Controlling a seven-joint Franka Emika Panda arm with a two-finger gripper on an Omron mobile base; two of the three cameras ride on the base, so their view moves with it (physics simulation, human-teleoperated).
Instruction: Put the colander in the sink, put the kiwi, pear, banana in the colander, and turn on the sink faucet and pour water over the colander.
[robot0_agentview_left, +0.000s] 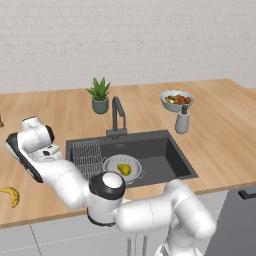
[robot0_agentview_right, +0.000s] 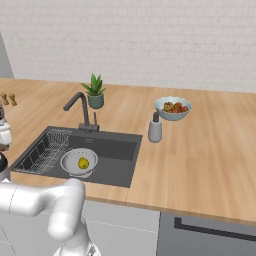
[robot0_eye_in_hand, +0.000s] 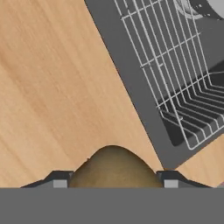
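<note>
Gripper (robot0_eye_in_hand: 113, 183) clamped on one kiwi (robot0_eye_in_hand: 114, 168) above counter (robot0_eye_in_hand: 52, 87), one pear (robot0_agentview_left: 124, 169) lay in one colander (robot0_agentview_left: 112, 163), inside sink (robot0_agentview_left: 165, 160), one banana (robot0_agentview_left: 11, 195) on counter.

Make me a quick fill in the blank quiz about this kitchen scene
1. The colander sits inside the ____.
2. The fruit already in the colander is the ____.
3. The gripper is closed on the brown ____.
4. The banana lies on the ____.

Missing words: sink; pear; kiwi; counter
</note>
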